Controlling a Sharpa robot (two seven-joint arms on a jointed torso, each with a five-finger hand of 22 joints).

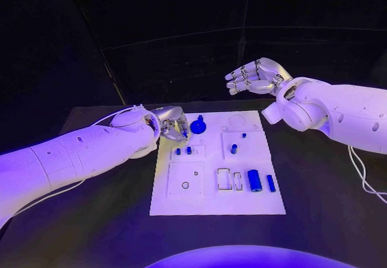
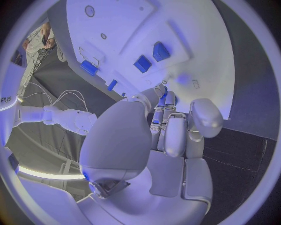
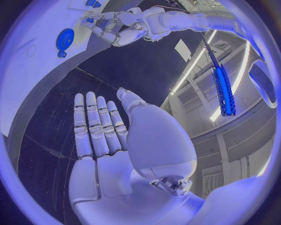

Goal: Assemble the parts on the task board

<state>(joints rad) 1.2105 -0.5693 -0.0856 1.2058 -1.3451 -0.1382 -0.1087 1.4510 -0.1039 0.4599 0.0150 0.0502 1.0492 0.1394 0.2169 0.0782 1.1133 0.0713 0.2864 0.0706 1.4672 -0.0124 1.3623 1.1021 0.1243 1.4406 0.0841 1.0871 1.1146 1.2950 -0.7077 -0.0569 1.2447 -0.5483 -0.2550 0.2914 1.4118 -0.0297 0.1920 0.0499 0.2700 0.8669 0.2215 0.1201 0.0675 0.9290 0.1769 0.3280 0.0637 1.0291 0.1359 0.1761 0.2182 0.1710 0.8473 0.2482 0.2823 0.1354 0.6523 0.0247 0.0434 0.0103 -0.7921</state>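
Note:
The white task board (image 1: 217,195) lies in the middle of the table. On it are a blue gear (image 1: 198,126), two small blue pegs (image 1: 183,150), a blue peg (image 1: 234,149), and a blue cylinder (image 1: 255,181) beside a thin blue bar (image 1: 271,183). My left hand (image 1: 170,124) hovers at the board's far left corner, just left of the gear, fingers bent down toward the board (image 2: 129,28) with a small blue part at their tips. Blue parts (image 2: 142,63) lie past its fingertips (image 2: 164,91). My right hand (image 1: 255,76) is raised beyond the board's far edge, fingers (image 3: 96,126) apart and empty.
Two white rectangular frames (image 1: 230,179) sit on the board left of the cylinder. Black table (image 1: 335,223) surrounds the board on all sides. A cable (image 1: 368,186) trails from the right arm over the table's right side.

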